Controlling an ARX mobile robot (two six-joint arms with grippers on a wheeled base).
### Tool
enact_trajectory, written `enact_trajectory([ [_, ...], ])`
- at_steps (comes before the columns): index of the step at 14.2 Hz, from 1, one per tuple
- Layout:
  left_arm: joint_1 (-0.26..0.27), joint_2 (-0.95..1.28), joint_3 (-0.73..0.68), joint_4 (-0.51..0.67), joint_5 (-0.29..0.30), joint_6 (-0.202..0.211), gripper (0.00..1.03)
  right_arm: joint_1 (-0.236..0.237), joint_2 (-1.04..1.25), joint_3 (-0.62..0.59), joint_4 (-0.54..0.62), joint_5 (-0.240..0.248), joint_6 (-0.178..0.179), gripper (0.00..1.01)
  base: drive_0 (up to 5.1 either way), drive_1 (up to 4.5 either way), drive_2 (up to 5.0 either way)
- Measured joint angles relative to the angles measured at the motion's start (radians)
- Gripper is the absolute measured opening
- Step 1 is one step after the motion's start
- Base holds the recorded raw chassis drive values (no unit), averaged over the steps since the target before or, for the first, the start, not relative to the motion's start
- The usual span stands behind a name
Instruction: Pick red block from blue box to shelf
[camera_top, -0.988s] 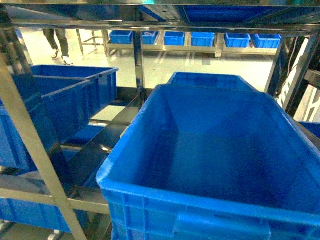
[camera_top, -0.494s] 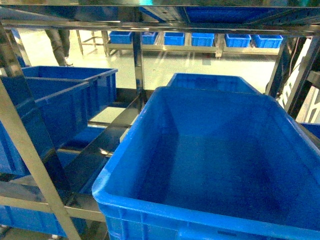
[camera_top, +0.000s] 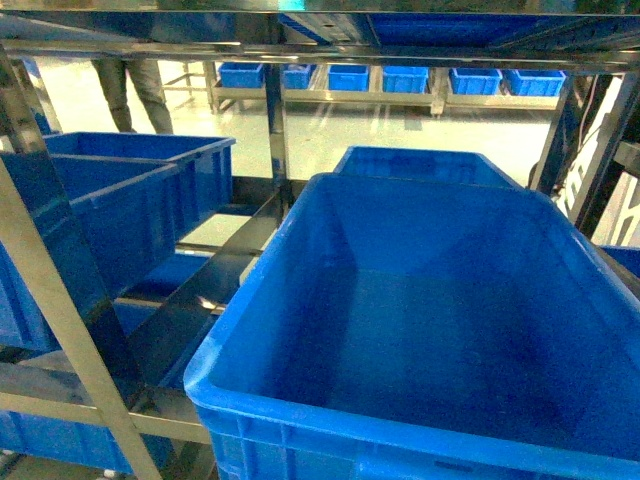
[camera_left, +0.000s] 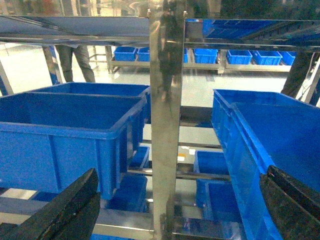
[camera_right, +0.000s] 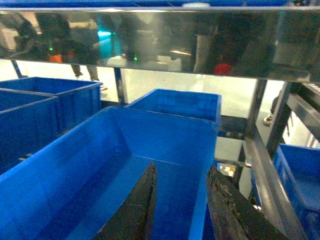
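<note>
- I hold the left gripper wide open before the shelf upright.
- Right gripper, fingers mostly closed, hovers over the big blue crate; red block and blue box unseen.

Your head view shows none of the robot's body. Left gripper: you see two broad black fingers, matte and wedge-shaped, with flat inner faces and faint ridged edges, at the lower corners of its wrist view. Right gripper: two dark tapering fingers, near-black with a brownish, scuffed, rough-textured surface, pointed toward the tips. No cables, screws or markings you can make out.
</note>
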Motion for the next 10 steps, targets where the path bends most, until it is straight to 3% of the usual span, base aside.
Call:
enact_trajectory([
  [3,0.0,0.0,0.0,0.0,0.0,0.0,0.98,0.08,0.237,0.024,0.164,-0.022,-0.002,0.26,0.0,0.0,0.0],
  [6,0.0,0.0,0.0,0.0,0.0,0.0,0.98,0.09,0.444,0.078,0.241,-0.061,-0.005,0.26,0.0,0.0,0.0],
  [10,0.0,0.0,0.0,0.0,0.0,0.0,0.98,0.107,0.67,0.163,0.384,-0.087,-0.047,0.26,0.0,0.0,0.0],
])
